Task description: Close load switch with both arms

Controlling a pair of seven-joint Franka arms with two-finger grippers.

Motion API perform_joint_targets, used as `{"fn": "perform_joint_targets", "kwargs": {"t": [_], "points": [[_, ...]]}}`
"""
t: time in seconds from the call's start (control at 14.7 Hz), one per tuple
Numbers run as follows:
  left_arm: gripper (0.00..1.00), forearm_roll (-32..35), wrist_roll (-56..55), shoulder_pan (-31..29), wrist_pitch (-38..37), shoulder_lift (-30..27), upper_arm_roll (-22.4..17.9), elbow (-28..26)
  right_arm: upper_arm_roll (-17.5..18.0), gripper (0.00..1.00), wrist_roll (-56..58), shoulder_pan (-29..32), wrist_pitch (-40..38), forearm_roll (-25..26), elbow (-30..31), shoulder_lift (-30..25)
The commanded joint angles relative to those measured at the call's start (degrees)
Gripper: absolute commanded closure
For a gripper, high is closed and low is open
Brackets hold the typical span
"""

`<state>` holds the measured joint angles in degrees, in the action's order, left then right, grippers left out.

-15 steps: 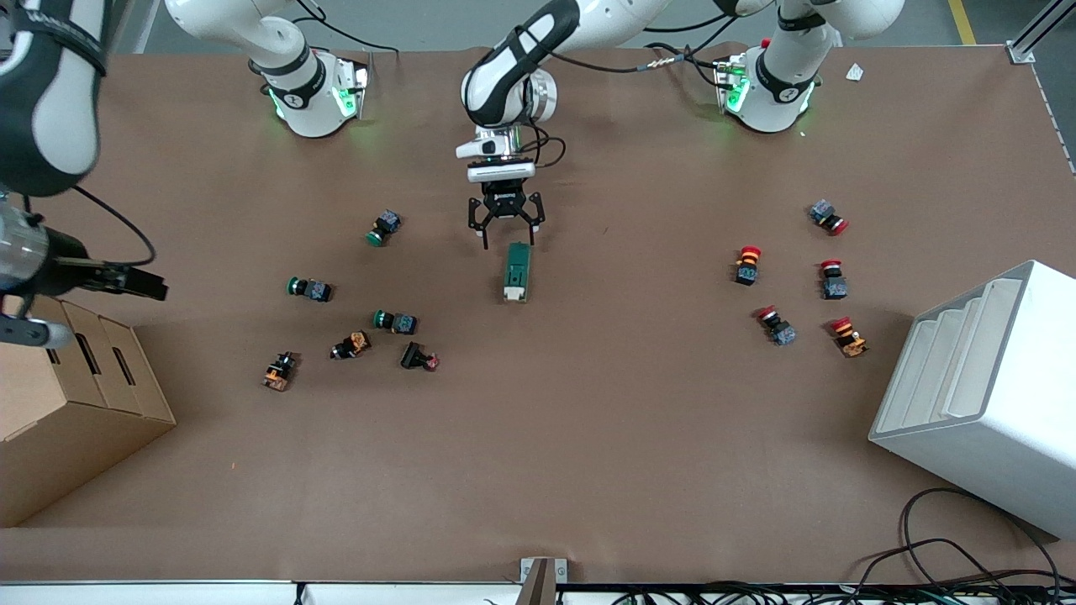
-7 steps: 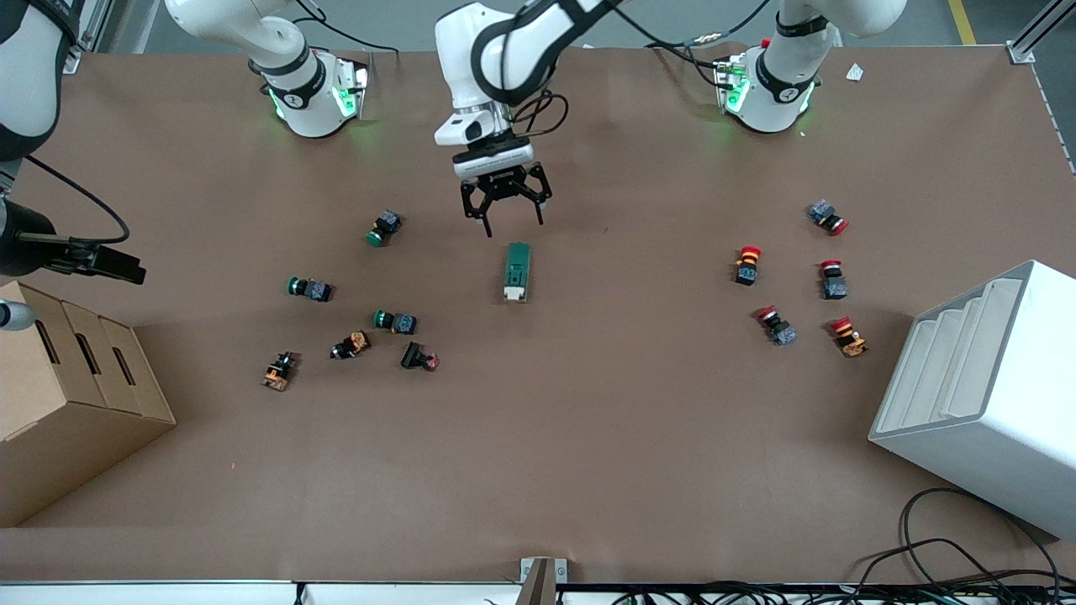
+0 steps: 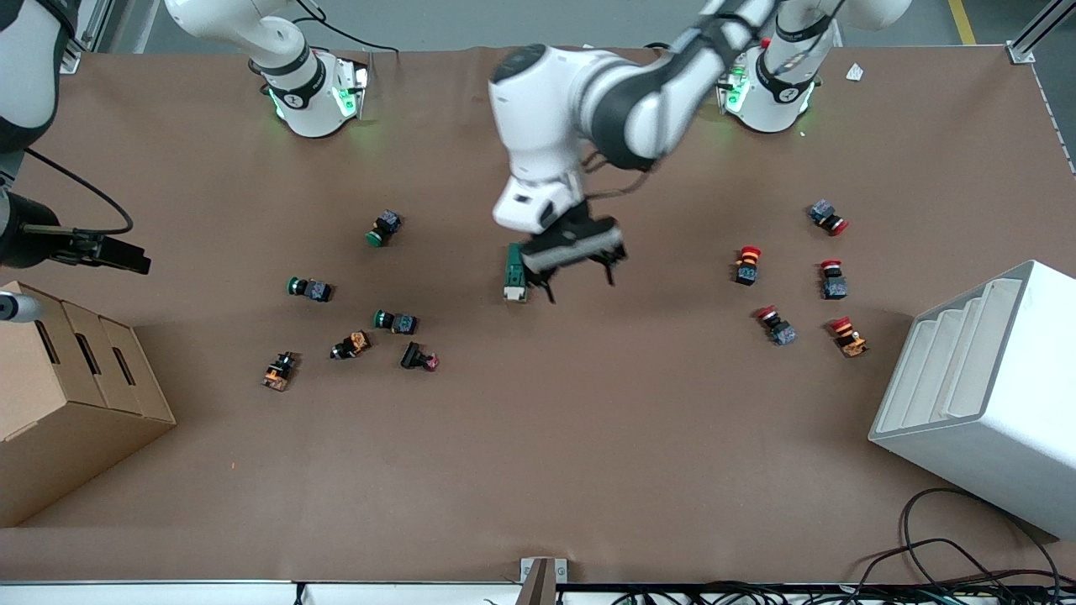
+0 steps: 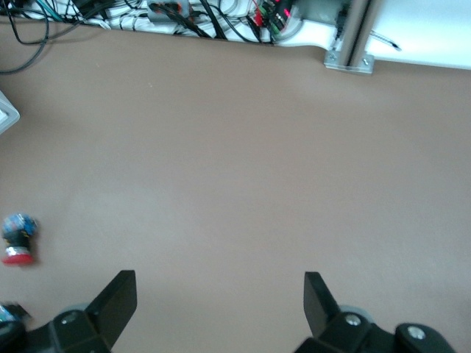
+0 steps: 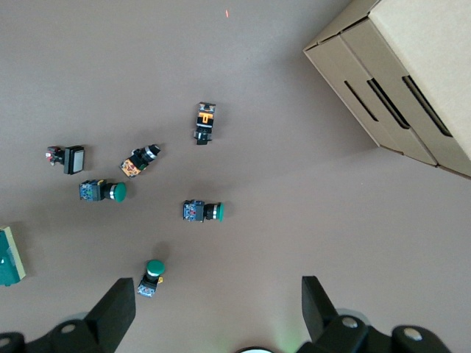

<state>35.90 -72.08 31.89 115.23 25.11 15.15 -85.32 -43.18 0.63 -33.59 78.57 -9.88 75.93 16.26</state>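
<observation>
The load switch, a dark-green block with a cream end, lies flat at the table's middle. It also shows at the edge of the right wrist view. My left gripper is open and empty, high over the table right beside the switch, toward the left arm's end, and its body hides part of the switch. The left wrist view shows its fingers wide apart over bare table, with the switch out of view. My right gripper is open and empty, high over the right arm's end of the table.
Green and orange push-buttons lie scattered toward the right arm's end. Red push-buttons lie toward the left arm's end; one shows in the left wrist view. A cardboard box and a white stepped bin stand at the table's ends.
My left arm has swung round. Its gripper moved from just above the switch's farther end to beside the switch, toward the left arm's end. The right gripper has barely shifted.
</observation>
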Motion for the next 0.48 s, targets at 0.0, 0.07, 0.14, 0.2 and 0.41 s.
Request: {"fn": "perform_joint_targets", "kwargs": {"t": [0.0, 0.07, 0.14, 0.2, 0.41], "points": [[0.00, -5.82, 10.60, -6.99, -1.49, -4.36, 0.67, 0.25, 12.71, 0.00, -0.71, 8.59, 0.44, 3.79, 3.60, -6.58], [0.00, -6.71, 15.17, -9.54, -2.80, -6.20, 0.67, 0.16, 17.90, 0.00, -1.68, 11.85, 1.40, 6.34, 5.44, -8.77], [0.00, -7.32, 21.13, -12.09, -4.29, -7.87, 0.93, 0.25, 21.09, 0.00, -3.69, 14.49, 2.80, 6.89, 8.07, -10.88], [0.00, -9.16, 25.89, -14.81, -5.35, -9.37, 1.02, 0.25, 23.56, 0.00, -4.84, 16.52, 4.21, 6.98, 10.88, -13.17], [0.00, -19.69, 37.24, -23.51, -7.02, -14.29, 0.94, 0.16, 30.41, 0.00, -4.85, 23.11, 5.54, 7.07, 14.76, -15.99]]}}
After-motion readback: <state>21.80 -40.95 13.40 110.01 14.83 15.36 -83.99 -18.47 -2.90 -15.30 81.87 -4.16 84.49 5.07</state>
